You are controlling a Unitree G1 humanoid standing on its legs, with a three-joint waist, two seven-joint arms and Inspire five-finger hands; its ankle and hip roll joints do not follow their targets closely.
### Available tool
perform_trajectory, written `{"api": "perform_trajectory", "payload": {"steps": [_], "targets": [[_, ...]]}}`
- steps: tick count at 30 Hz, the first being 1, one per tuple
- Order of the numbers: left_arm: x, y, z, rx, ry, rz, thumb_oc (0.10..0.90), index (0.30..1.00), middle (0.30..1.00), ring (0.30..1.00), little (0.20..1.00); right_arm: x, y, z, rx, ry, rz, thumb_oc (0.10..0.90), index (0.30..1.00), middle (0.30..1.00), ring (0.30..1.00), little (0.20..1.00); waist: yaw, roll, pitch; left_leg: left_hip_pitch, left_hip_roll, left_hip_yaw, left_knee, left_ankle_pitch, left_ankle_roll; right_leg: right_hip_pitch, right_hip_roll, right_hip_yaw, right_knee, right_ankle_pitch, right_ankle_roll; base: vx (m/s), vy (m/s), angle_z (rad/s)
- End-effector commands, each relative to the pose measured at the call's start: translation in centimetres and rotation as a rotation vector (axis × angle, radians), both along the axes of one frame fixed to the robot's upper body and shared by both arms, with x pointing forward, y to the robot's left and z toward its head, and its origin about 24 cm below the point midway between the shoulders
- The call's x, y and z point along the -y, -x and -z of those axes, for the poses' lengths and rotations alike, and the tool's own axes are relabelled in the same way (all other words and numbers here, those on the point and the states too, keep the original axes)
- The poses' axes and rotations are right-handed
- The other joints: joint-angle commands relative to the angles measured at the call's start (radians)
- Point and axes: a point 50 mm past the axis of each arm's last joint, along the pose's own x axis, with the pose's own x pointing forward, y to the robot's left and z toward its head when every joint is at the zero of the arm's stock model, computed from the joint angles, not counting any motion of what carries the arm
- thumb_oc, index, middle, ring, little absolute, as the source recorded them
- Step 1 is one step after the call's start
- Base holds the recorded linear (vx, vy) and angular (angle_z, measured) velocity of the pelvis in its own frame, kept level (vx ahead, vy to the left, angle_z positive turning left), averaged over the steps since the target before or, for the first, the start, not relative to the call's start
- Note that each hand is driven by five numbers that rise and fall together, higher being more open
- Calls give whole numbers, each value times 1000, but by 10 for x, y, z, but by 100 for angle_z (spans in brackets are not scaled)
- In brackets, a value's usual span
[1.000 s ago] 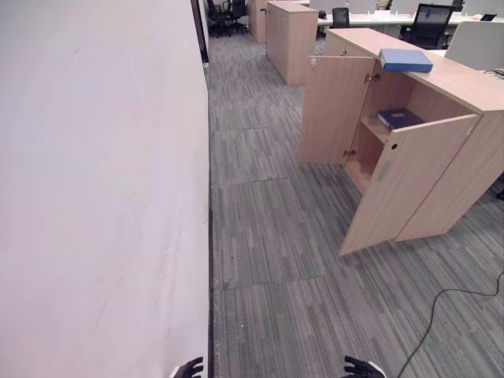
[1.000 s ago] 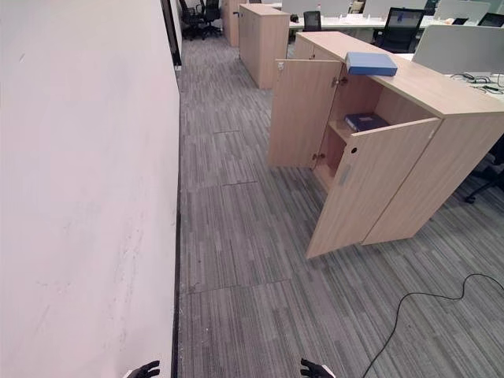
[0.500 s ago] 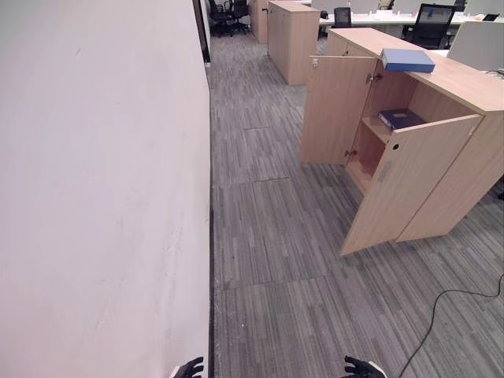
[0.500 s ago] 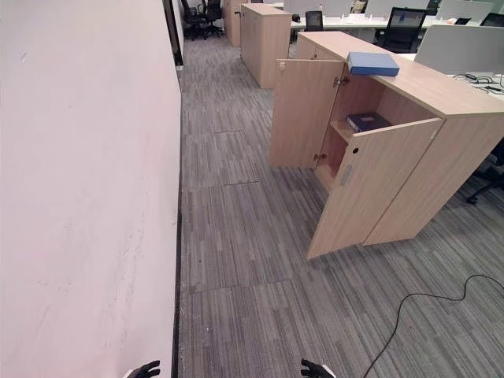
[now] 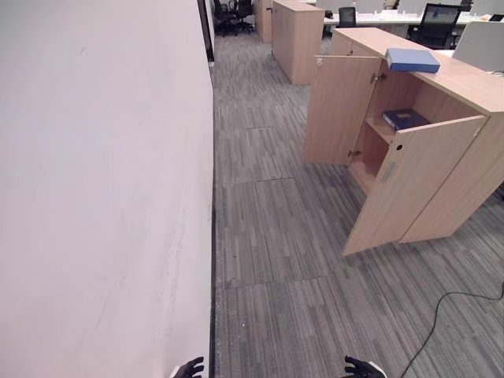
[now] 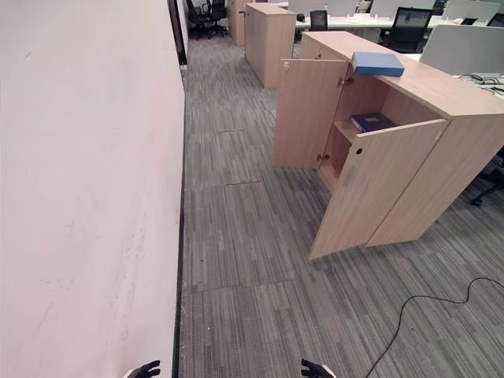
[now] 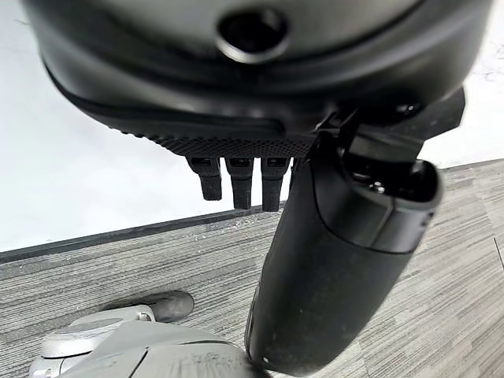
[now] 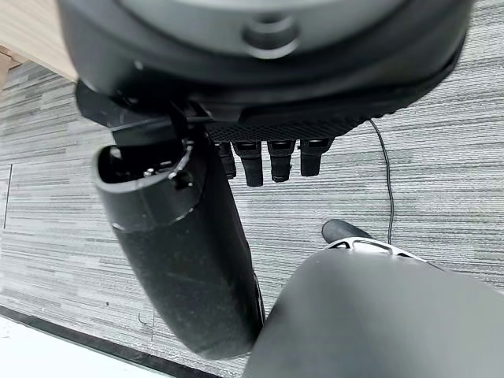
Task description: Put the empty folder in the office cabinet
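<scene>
A light-blue folder (image 5: 413,60) lies flat on top of the wooden office cabinet (image 5: 449,79) at the right. Both cabinet doors stand open: the far door (image 5: 340,110) and the near door (image 5: 409,181). On the shelf inside rests a dark-blue folder (image 5: 404,119). My left hand (image 5: 189,368) and right hand (image 5: 361,367) hang low at the bottom edge, far from the cabinet. In the wrist views the left hand (image 7: 331,260) and right hand (image 8: 181,260) have relaxed straight fingers and hold nothing.
A long white wall (image 5: 102,189) runs along the left. Grey striped carpet (image 5: 268,228) lies between wall and cabinet. A second wooden cabinet (image 5: 298,39) stands farther back, with desks, monitors and office chairs (image 5: 438,22) behind.
The whole picture has drifted slightly, so the camera has moved a little. The hands, folders and cabinet doors stay as they were.
</scene>
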Motion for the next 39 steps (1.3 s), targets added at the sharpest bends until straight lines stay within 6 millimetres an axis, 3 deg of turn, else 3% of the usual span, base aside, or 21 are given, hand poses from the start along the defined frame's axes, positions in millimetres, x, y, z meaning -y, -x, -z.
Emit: {"api": "perform_trajectory", "payload": {"steps": [1, 5, 9, 10, 12, 15, 17, 21, 24, 25, 28, 31, 32, 33, 34, 35, 36, 37, 39], "targets": [[0, -36, -8, 95, -3, 50, 800, 900, 900, 900, 900, 22, -16, -8, -1, 105, -90, 800, 900, 900, 900, 900, 16, -17, 31, -22, 49, 8, -2, -27, -58, 4, -63, -37, 29, -88, 79, 13, -90, 8], [-3, -42, -11, 111, -10, 28, 800, 900, 900, 900, 900, 23, -18, -8, 7, 102, -66, 800, 900, 900, 900, 900, 20, -20, 49, -62, 65, -20, 59, -41, -63, -15, -48, -44, 81, -131, 53, 20, -128, 20], [-5, -45, -12, 125, 4, -1, 800, 900, 900, 900, 900, 27, -20, -9, 15, 99, -28, 800, 900, 900, 900, 900, 31, -40, 92, -200, 72, -26, 340, -70, -113, -3, -32, -44, 108, -177, 8, 65, -181, 40], [-6, -46, -12, 125, 4, -15, 800, 900, 900, 900, 900, 29, -23, -11, 26, 105, -17, 800, 900, 900, 900, 900, 40, -48, 117, -276, 72, -45, 506, -19, -129, 10, -30, -40, 119, -190, -13, 95, -142, 23], [-8, -50, -14, 129, -3, -21, 800, 900, 900, 900, 900, 32, -27, -13, 43, 106, 24, 800, 900, 900, 900, 900, 53, -56, 148, -372, 92, -40, 593, 61, -136, 35, -16, -38, 133, -222, -29, 193, -140, 1], [-13, -45, -13, 107, -17, -7, 800, 900, 900, 900, 900, 31, -27, -12, 45, 100, 37, 800, 900, 900, 900, 900, 78, -56, 152, -416, 146, -15, 445, 65, -126, 80, 18, -24, 131, -262, -30, 314, -24, 6], [-16, -43, -13, 100, -28, -10, 800, 900, 900, 900, 900, 29, -29, -13, 51, 99, 37, 800, 900, 900, 900, 900, 92, -39, 152, -429, 189, -37, 271, 143, -136, 116, 53, -7, 124, -285, -22, 366, 96, -7], [-23, -39, -13, 88, -43, -38, 800, 900, 900, 900, 900, 25, -37, -14, 79, 86, 55, 800, 900, 900, 900, 900, 127, -48, 161, -459, 238, -30, 59, 162, -139, 188, 67, 45, 117, -337, -7, 354, 116, -18], [-28, -27, -11, 54, -51, -56, 800, 900, 900, 900, 900, 23, -39, -14, 75, 86, 43, 800, 900, 900, 900, 900, 161, -64, 150, -483, 254, -8, 27, 157, -137, 220, 63, 90, 115, -367, 7, 447, 227, -37], [-35, -15, -10, 17, -61, -72, 800, 900, 900, 900, 900, 17, -38, -12, 67, 67, 29, 800, 900, 900, 900, 900, 184, -65, 128, -485, 251, -33, 33, 172, -130, 226, 71, 124, 120, -381, 13, 360, 232, -61], [-43, -12, -12, 8, -87, -68, 800, 900, 900, 900, 900, 9, -44, -12, 76, 56, 8, 800, 900, 900, 900, 900, 208, -90, 115, -506, 246, -38, 71, 195, -128, 218, 63, 144, 146, -394, 24, 305, 199, -69], [-52, -12, -15, 6, -114, -45, 800, 900, 900, 900, 900, -2, -49, -11, 89, 33, 1, 800, 900, 900, 900, 900, 225, -126, 92, -509, 218, -25, 128, 202, -104, 185, 34, 143, 210, -347, 72, 349, 272, -31], [-52, -12, -15, 6, -115, -45, 800, 900, 900, 900, 900, -2, -49, -11, 89, 32, 1, 800, 900, 900, 900, 900, 225, -128, 91, -510, 216, -24, 129, 201, -104, 183, 32, 143, 211, -349, 73, 337, 341, 1], [-53, -14, -16, 16, -117, -35, 800, 900, 900, 900, 900, -9, -54, -11, 100, 12, -13, 800, 900, 900, 900, 900, 228, -146, 71, -495, 188, -5, 141, 180, -83, 136, 4, 137, 275, -265, 125, 207, 234, 8], [-53, -14, -16, 16, -117, -35, 800, 900, 900, 900, 900, -9, -53, -11, 100, 12, -13, 800, 900, 900, 900, 900, 228, -146, 71, -496, 188, -5, 141, 180, -83, 135, 4, 137, 275, -266, 125, 412, 487, -2], [-53, -22, -19, 51, -117, -18, 800, 900, 900, 900, 900, -14, -57, -12, 107, 3, -53, 800, 900, 900, 900, 900, 235, -160, 55, -483, 148, 8, 145, 142, -49, 71, -27, 133, 387, -139, 185, 313, 375, -19], [-54, -27, -22, 72, -120, -15, 800, 900, 900, 900, 900, -15, -58, -13, 110, -1, -60, 800, 900, 900, 900, 900, 235, -161, 52, -469, 129, 14, 145, 120, -31, 34, -43, 121, 452, -80, 216, 410, 480, -17], [-53, -31, -23, 88, -118, -11, 800, 900, 900, 900, 900, -14, -62, -14, 120, -1, -49, 800, 900, 900, 900, 900, 229, -155, 47, -453, 111, 17, 145, 98, -17, 6, -63, 94, 516, -18, 233, 297, 323, -6], [-51, -39, -25, 116, -117, 1, 800, 900, 900, 900, 900, -9, -67, -17, 139, -2, 2, 800, 900, 900, 900, 900, 213, -127, 50, -391, 90, 24, 135, 59, 8, -41, -88, 49, 642, 100, 233, 298, 328, 15]]}}
